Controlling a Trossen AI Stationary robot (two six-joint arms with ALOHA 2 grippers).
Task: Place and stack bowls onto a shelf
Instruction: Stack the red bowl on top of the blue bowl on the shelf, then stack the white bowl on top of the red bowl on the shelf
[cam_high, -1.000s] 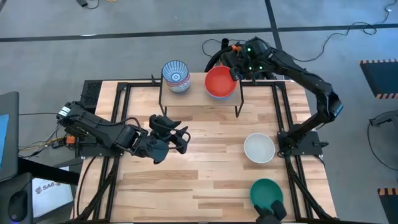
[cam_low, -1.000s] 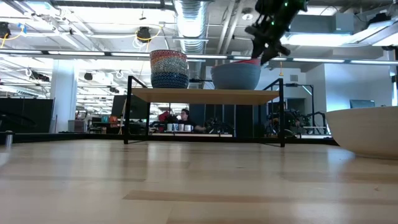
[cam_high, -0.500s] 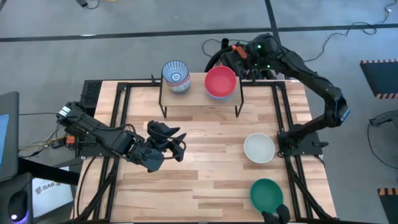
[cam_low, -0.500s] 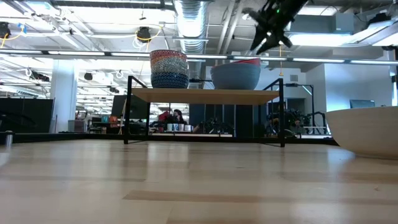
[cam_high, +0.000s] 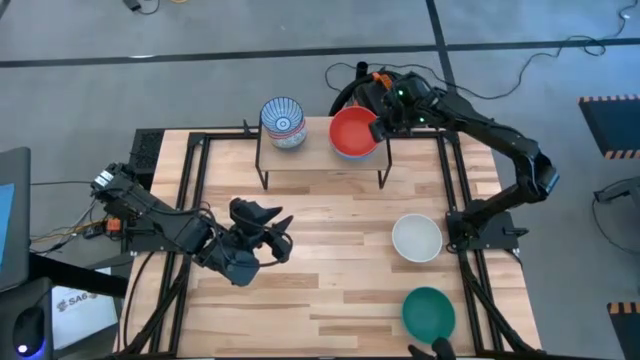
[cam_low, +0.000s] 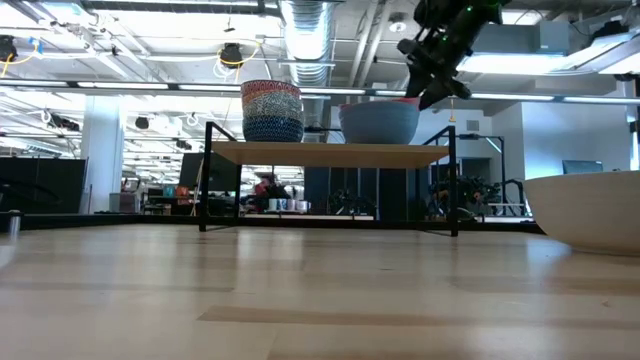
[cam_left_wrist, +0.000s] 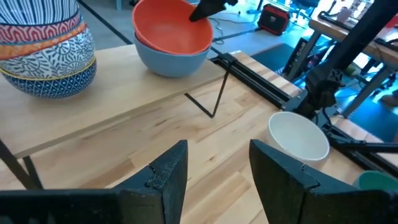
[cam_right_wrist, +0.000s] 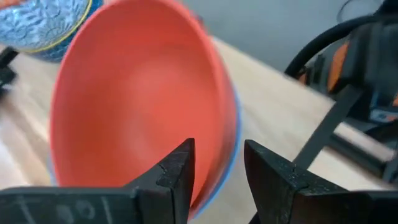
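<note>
Nested the red bowl (cam_high: 352, 131) in the blue bowl (cam_left_wrist: 171, 58) on the shelf (cam_high: 320, 157) to save room, right gripper (cam_high: 381, 125) parted, empty, astride its rim.

Bright, even overhead lighting from ceiling strip lights (cam_low: 110, 88) at 12 o'clock in the low view, with soft shadows on the bench (cam_high: 330, 250), a blurred red bowl (cam_right_wrist: 137, 99) in the right wrist view, and blue glare at 3 o'clock in the left wrist view.
</note>
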